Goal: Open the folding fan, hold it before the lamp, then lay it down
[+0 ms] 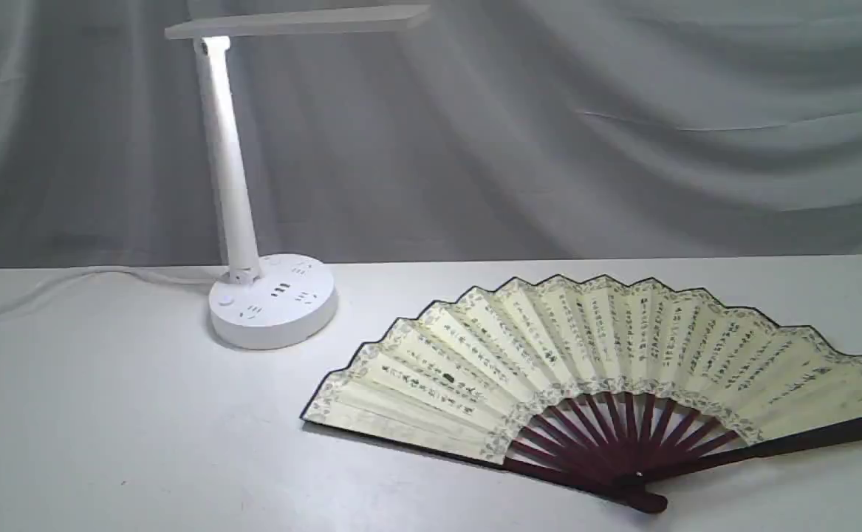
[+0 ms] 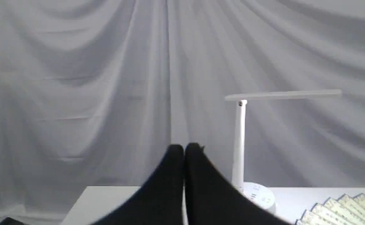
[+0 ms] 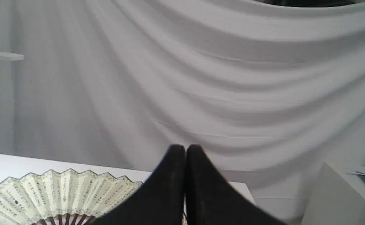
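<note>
Both pinched closed and empty, left gripper (image 2: 184, 148) and right gripper (image 3: 185, 148); folding fan (image 1: 586, 347) lies spread on the desk (image 1: 105, 428), right of the lamp (image 1: 224, 162), where a low arm sweep could tear its paper leaf.

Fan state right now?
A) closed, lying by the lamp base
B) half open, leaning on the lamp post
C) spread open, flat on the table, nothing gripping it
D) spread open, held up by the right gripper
C: the folding fan lies fully spread on the table, apart from the lamp, while the left gripper and right gripper are shut and hold nothing.
</note>
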{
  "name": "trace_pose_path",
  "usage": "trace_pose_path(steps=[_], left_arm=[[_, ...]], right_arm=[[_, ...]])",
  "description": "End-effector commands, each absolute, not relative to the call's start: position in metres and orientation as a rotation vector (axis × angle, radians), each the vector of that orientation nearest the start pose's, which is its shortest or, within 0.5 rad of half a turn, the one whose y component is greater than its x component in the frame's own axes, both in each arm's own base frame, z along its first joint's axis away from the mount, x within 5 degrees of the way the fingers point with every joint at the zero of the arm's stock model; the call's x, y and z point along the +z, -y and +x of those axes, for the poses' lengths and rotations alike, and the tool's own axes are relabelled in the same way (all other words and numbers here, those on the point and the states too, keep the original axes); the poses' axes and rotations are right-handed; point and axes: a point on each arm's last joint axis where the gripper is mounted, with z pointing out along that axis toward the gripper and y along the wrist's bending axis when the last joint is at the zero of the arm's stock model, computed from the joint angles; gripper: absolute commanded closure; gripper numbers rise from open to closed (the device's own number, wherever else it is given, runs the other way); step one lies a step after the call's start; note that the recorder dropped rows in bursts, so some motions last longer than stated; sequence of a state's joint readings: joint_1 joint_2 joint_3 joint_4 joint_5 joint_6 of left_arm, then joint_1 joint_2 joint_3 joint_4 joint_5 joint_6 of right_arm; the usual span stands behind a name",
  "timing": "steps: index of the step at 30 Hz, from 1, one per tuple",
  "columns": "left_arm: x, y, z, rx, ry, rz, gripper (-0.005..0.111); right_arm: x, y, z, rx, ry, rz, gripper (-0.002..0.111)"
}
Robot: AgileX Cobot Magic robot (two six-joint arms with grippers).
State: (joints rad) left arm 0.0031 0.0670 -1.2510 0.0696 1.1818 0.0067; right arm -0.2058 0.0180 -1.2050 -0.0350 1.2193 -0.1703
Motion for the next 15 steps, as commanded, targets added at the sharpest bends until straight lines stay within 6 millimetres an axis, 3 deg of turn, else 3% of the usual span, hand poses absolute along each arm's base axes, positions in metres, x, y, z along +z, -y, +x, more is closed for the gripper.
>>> trace_pose_path(steps=[1,9,15], left_arm=[[0.425,-0.009,-0.155,0.072,-1.411,-0.065,0.107],[0.418,-0.01,-0.15,0.056,-1.474,-0.105,0.107],[0.398,-0.009,-0.102,0.048,-1.556,-0.092,0.107]], right_arm=[[0.403,-0.022,-0.123,-0.337,-1.587,0.064,0.108],[0.384,-0.018,-0.097,-0.309,-1.699,0.041,0.108],[0.361,-0.012,-0.063,-0.3,-1.763,0.038,0.108]])
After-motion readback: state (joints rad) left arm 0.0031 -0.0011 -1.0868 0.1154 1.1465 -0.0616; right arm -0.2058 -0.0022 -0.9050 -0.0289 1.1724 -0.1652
